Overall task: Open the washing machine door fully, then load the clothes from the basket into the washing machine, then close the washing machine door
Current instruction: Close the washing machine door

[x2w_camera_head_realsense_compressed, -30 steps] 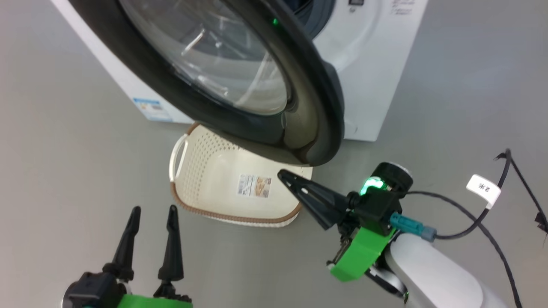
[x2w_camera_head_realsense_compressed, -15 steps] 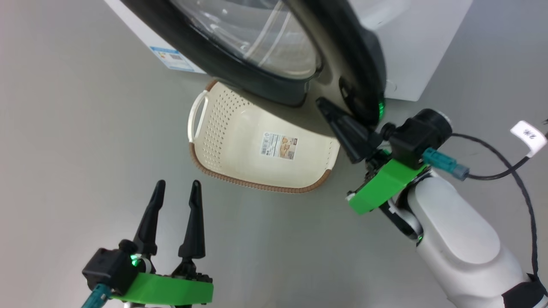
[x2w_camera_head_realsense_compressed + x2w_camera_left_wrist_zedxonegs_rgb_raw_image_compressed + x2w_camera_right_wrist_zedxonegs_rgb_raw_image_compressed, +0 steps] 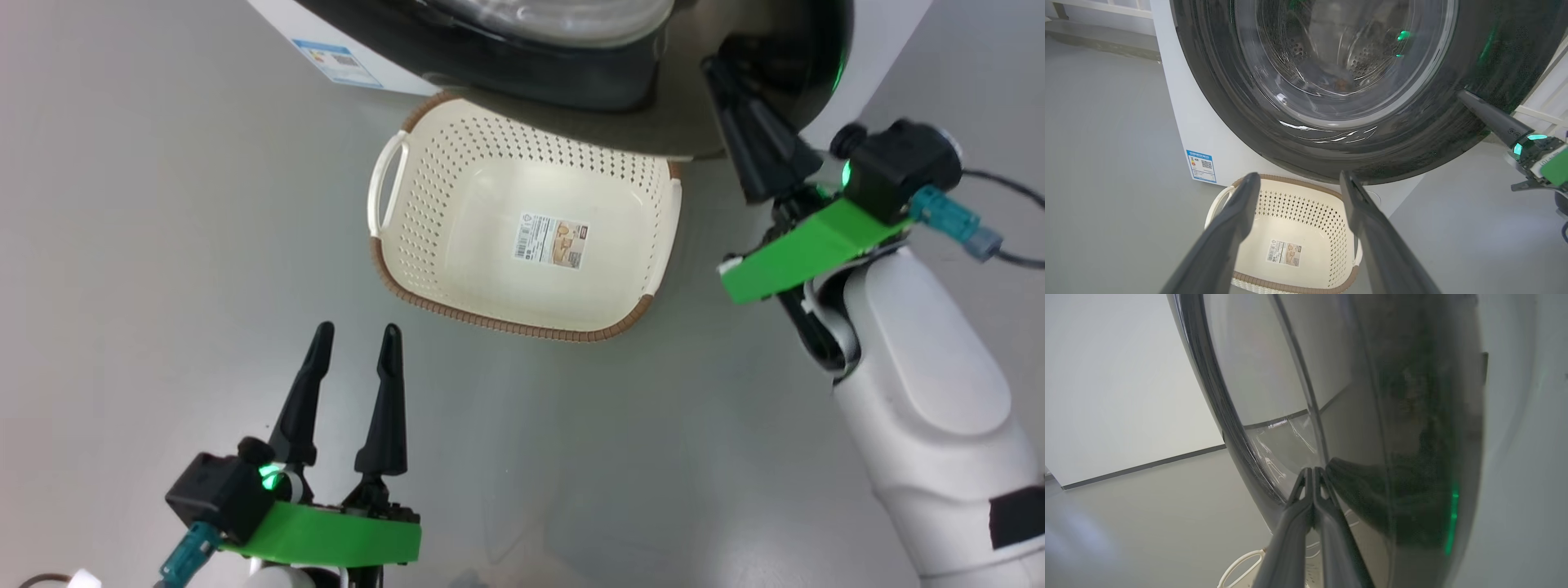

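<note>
The basket (image 3: 457,269) (image 3: 1306,212) lies on the grey floor with only a paper label on its bottom; the clothes are out of view. Over its far edge hangs the washing machine door (image 3: 588,77) (image 3: 1237,102), its glossy black rim around clear glass. My right gripper (image 3: 718,69) (image 3: 1312,472) is shut, its tips against the door's black rim (image 3: 1412,465); it also appears in the left wrist view (image 3: 1464,96). My left gripper (image 3: 357,333) (image 3: 1298,177) stands open and empty on the near side of the basket. The washing machine (image 3: 1175,90) is white.
A blue energy sticker (image 3: 339,61) (image 3: 1201,165) sits low on the machine's front. A black cable (image 3: 1008,257) trails off my right wrist at the right edge. Bare grey floor (image 3: 163,245) spreads left of the basket and between the two arms.
The head camera has shifted. Relative to the basket, the door has swung back toward the machine with my shut right gripper against its rim, uncovering the basket. The left gripper stays open.
</note>
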`<state>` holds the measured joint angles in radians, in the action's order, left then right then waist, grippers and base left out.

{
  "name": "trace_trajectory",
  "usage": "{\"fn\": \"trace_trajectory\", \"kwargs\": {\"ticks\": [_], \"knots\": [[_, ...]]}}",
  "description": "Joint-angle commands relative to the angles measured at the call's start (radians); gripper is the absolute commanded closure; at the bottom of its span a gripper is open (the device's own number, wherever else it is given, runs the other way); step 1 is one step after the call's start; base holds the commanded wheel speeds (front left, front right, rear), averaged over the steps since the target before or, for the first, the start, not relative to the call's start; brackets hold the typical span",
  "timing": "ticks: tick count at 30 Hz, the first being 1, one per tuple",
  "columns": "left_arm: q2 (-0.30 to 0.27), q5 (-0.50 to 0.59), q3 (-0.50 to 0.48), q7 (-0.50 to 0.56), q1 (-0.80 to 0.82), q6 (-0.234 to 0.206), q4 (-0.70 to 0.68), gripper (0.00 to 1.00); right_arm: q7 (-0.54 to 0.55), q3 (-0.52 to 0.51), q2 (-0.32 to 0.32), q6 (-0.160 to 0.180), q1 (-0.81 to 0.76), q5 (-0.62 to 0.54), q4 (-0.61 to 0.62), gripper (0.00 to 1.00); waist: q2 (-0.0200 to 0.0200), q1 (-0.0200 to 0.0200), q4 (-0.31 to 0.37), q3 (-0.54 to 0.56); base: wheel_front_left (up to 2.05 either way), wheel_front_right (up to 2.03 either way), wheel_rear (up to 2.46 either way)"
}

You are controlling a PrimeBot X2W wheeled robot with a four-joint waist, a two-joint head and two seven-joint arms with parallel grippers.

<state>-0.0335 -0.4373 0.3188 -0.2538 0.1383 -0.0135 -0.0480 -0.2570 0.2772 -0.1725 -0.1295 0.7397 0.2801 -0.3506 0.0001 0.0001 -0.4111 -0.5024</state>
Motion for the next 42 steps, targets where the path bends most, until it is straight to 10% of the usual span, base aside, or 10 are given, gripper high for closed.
{"fn": "trace_trajectory", "kwargs": {"ticks": [1,21,42], "knots": [[-0.017,-0.012,-0.027,-0.008,0.018,0.003,-0.028,0.00,-0.005,0.000,0.026,-0.001,0.026,-0.009,0.018,1.00,-0.0001,-0.0001,-0.005,-0.017,0.00,0.00,0.00],[-0.017,-0.055,0.033,-0.008,0.069,0.016,-0.042,0.00,-0.005,-0.126,0.046,-0.001,0.386,0.048,-0.150,1.00,-0.0001,-0.0001,-0.027,-0.106,0.00,0.00,0.00],[-0.017,-0.031,-0.004,-0.008,0.053,0.027,-0.020,0.00,-0.005,-0.079,0.067,-0.001,0.267,0.111,-0.139,1.00,-0.0001,-0.0001,0.020,-0.037,0.00,0.00,0.00]]}}
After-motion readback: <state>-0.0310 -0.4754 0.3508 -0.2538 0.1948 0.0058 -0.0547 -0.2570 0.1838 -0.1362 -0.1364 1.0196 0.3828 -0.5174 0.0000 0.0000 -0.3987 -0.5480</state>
